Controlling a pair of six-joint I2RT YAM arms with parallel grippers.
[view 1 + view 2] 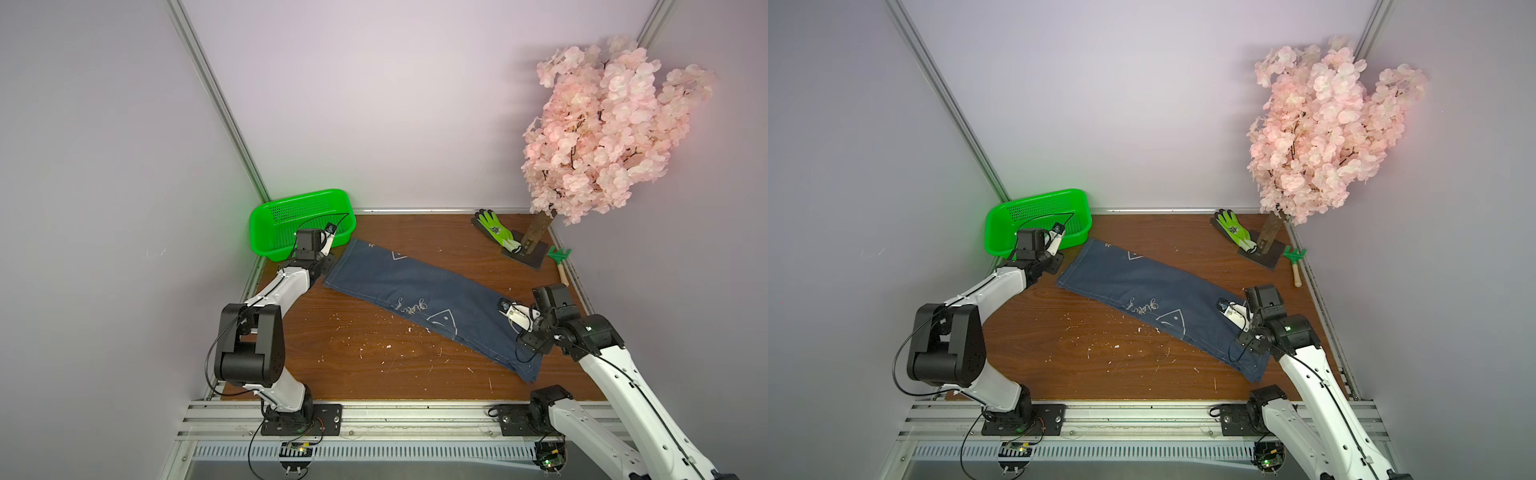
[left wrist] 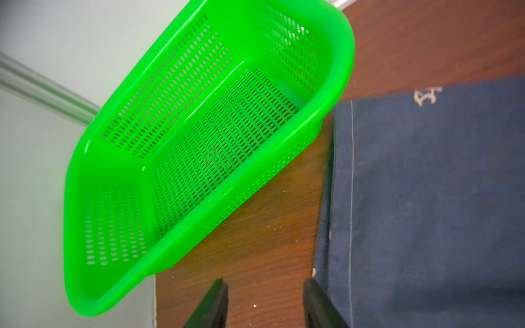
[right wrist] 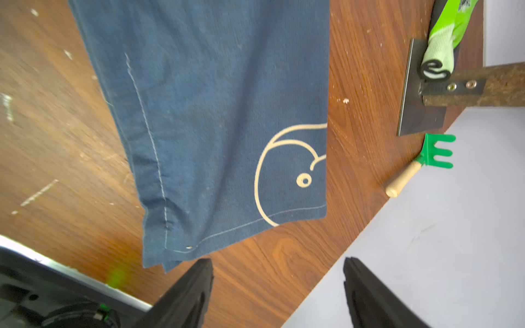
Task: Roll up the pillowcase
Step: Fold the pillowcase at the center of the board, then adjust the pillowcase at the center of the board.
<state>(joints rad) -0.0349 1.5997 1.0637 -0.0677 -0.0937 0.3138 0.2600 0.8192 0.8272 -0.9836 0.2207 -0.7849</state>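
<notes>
The pillowcase [image 1: 415, 286] [image 1: 1142, 286] lies flat on the wooden table as a long dark blue strip with white outlines and lettering, running from far left to near right. My left gripper [image 1: 328, 270] [image 1: 1054, 266] hangs at its far-left end. In the left wrist view this gripper [image 2: 264, 284] is open over bare wood, one fingertip [image 2: 311, 286] at the cloth's edge [image 2: 426, 198]. My right gripper [image 1: 530, 343] [image 1: 1246, 343] is over the near-right end. In the right wrist view it [image 3: 278, 262] stands wide open and empty, just off the cloth's corner [image 3: 213, 113].
A green perforated basket [image 1: 291, 199] [image 1: 1034, 199] [image 2: 341, 56] stands at the far-left corner, close beside the left gripper. At the far right are a pink blossom tree [image 1: 602, 124] on a dark base plate, a green-and-black glove [image 1: 496, 230] [image 3: 443, 48] and a small green rake [image 1: 559, 259] [image 3: 434, 153].
</notes>
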